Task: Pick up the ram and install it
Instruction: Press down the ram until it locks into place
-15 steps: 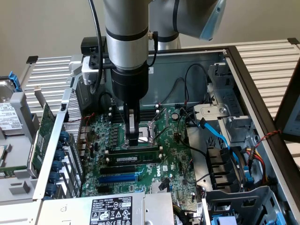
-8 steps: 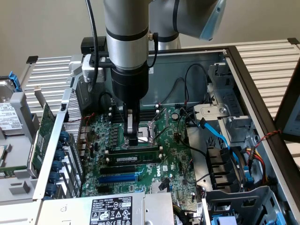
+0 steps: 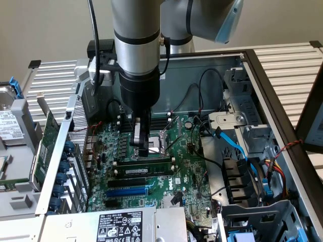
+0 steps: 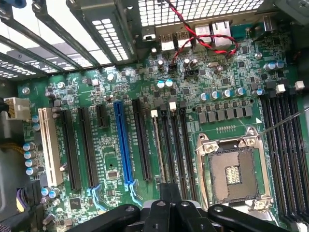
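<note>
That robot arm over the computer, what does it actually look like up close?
The arm is a thick silver-grey metal tube with a pale blue cap on its joint. Below it sits a black cylindrical wrist, ending in a narrow black and silver pincer. A black cable runs down alongside the arm.

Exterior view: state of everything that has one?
ram: on edge in a memory slot; full seating not visible.
gripper: raised well above the board.
CPU socket: empty, no cooler.
blue slot: empty.
computer case: side panel off, board exposed.
</note>
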You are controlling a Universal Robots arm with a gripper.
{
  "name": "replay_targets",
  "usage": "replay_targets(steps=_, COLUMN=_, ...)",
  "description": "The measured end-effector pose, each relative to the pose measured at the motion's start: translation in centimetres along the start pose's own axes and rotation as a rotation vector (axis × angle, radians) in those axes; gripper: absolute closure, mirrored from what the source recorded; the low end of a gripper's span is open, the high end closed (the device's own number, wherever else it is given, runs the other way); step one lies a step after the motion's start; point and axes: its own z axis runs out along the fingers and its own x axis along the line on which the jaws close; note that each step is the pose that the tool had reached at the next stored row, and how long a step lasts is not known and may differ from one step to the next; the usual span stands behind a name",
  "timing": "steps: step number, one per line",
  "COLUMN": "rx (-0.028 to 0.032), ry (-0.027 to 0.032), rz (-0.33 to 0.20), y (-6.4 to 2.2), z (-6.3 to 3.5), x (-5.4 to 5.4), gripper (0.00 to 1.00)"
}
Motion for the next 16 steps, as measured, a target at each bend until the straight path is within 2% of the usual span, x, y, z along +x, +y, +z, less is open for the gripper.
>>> replay_targets(steps=16, rx=-0.0029, ry=-0.0049, rz=0.219, y=0.00, z=0.06, x=0.00, gripper=0.89)
